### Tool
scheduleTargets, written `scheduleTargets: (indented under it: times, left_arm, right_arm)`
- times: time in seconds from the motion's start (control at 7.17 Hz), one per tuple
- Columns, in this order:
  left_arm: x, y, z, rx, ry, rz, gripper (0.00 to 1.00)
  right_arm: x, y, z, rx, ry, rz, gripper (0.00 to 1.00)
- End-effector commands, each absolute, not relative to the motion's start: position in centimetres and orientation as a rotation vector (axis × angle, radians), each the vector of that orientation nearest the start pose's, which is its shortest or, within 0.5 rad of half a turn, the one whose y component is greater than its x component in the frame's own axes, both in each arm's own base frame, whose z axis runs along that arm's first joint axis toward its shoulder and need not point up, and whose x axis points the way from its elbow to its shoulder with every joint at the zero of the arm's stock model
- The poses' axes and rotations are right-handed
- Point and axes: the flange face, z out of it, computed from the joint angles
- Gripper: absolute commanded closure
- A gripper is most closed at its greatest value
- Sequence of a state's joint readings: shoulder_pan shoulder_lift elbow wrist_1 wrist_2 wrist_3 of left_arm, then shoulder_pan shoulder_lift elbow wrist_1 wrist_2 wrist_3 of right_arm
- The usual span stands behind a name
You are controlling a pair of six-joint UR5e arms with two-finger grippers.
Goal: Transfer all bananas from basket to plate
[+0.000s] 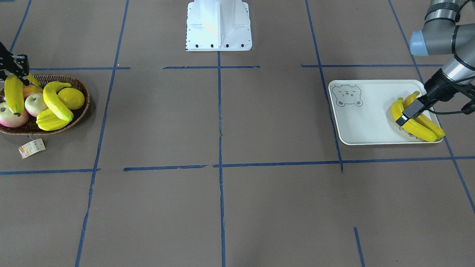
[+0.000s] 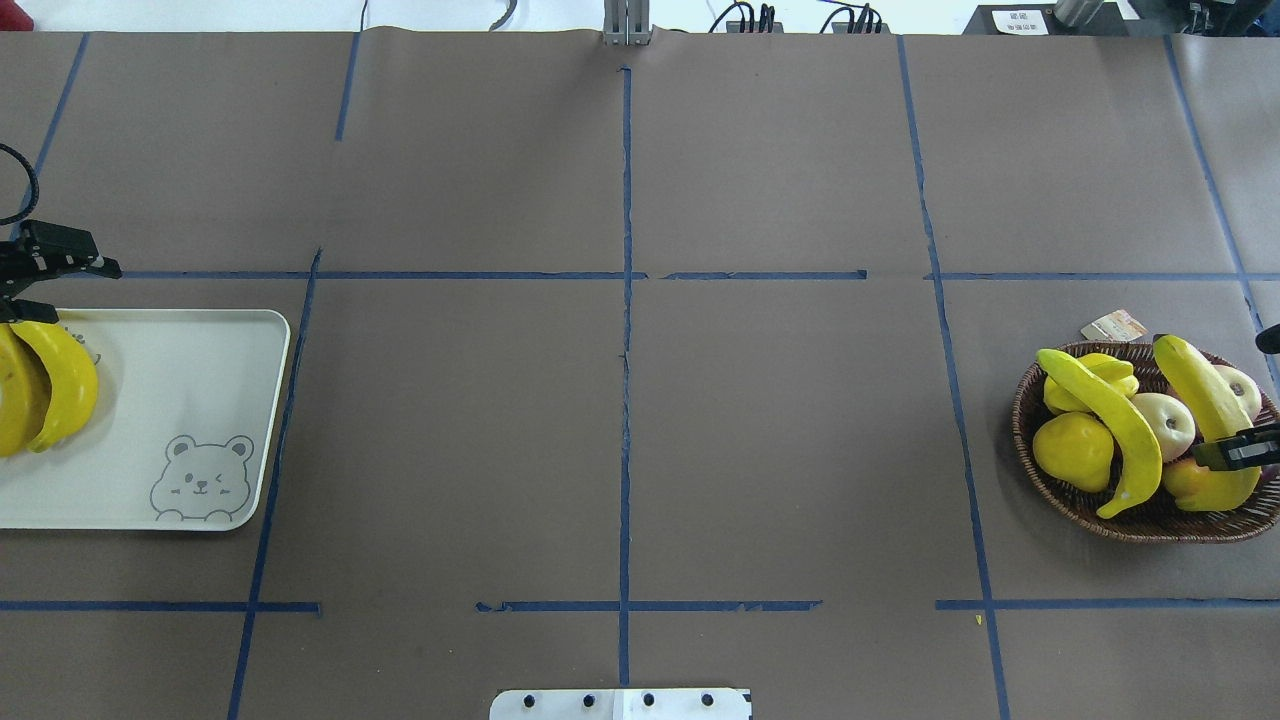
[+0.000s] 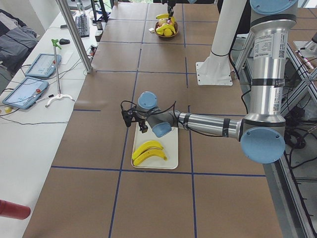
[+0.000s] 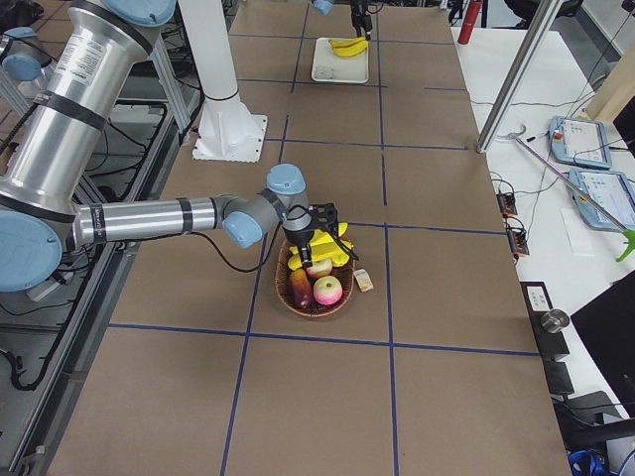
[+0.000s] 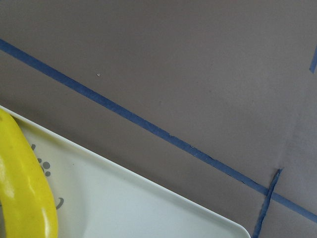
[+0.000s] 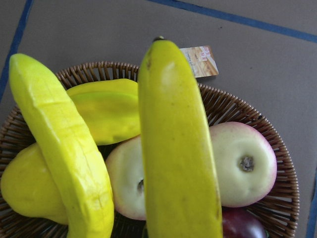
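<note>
at the far left the left gripper (image 1: 405, 116) hangs over the far edge of the plate (image 2: 150, 420). no view shows whether its fingers are spread or pressed together. two plate bananas (image 2: 55, 385) lie side by side, touching, at the plate's left end, and a bear drawing (image 2: 200, 480) sits at its near right corner. the front view sets the gripper across the bananas. the left-end view shows it beyond them and apart. the overhead view cuts off both the gripper and the bananas at its edge. the left wrist view gives only a plate corner, part of one banana and a tape line (image 5: 148, 124), with no fingers.

the middle is brown table (image 2: 780, 440) crossed by blue tape, with the robot base (image 2: 620, 703) at the near edge.

at the right the basket (image 2: 1130, 525) holds a loose banana (image 2: 1115, 425) lying across a lemon (image 2: 1072, 450) and a starfruit (image 2: 1095, 372). two pale apples (image 2: 1168, 420) lie beside it, crowding round the gripped banana (image 2: 1200, 395) on the basket's right side. the right gripper (image 1: 18, 72) pinches that banana at its near end, and the banana's far tip points toward the paper tag (image 2: 1115, 326), which lies on the table just past the far rim. whether the banana rests on the fruit or is raised cannot be told. the right wrist view and the right view show a dark red fruit (image 6: 242, 225) beneath it.
</note>
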State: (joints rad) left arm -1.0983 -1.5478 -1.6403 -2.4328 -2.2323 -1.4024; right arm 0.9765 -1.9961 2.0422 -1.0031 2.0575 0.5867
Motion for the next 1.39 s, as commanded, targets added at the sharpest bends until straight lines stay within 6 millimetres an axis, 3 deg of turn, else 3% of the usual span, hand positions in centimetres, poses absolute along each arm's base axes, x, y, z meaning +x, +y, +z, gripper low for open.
scheduleTargets:
  times: [0.0,0.28,0.56,0.7,0.84,0.98,1.12,1.26]
  left_arm:
    - [16.6,-48.3,52.1,0.045,1.105,-0.523,0.01]
    - [17.1,-48.5,50.6,0.061,1.124,-0.505,0.01]
    - [18.9,-49.5,48.1,0.078,1.16,-0.472,0.01]
    - [19.9,-50.4,45.6,0.1,1.195,-0.441,0.01]
    - [20.6,-51.5,40.9,0.155,1.254,-0.397,0.01]
    - [22.6,-51.4,37.7,0.175,1.296,-0.341,0.01]
    - [25.5,-50.4,35.7,0.165,1.323,-0.283,0.01]
    - [26.9,-50.8,33.1,0.161,1.359,-0.273,0.01]
  right_arm:
    - [-9.6,-34.7,51.8,0.261,-0.801,-0.124,0.97]
    - [-9.6,-35.9,48.2,0.222,-0.8,-0.099,0.97]
    - [-11.5,-39.9,43.6,0.246,-0.811,-0.103,0.97]
    - [-12.9,-42.0,40.6,0.255,-0.82,-0.107,0.97]
    - [-15.1,-43.2,37.9,0.271,-0.84,-0.14,0.96]
    - [-17.6,-43.3,36.6,0.256,-0.872,-0.13,0.95]
    - [-22.0,-43.5,33.3,0.243,-0.933,-0.117,0.94]
    - [-25.8,-44.2,30.0,0.232,-0.984,-0.104,0.94]
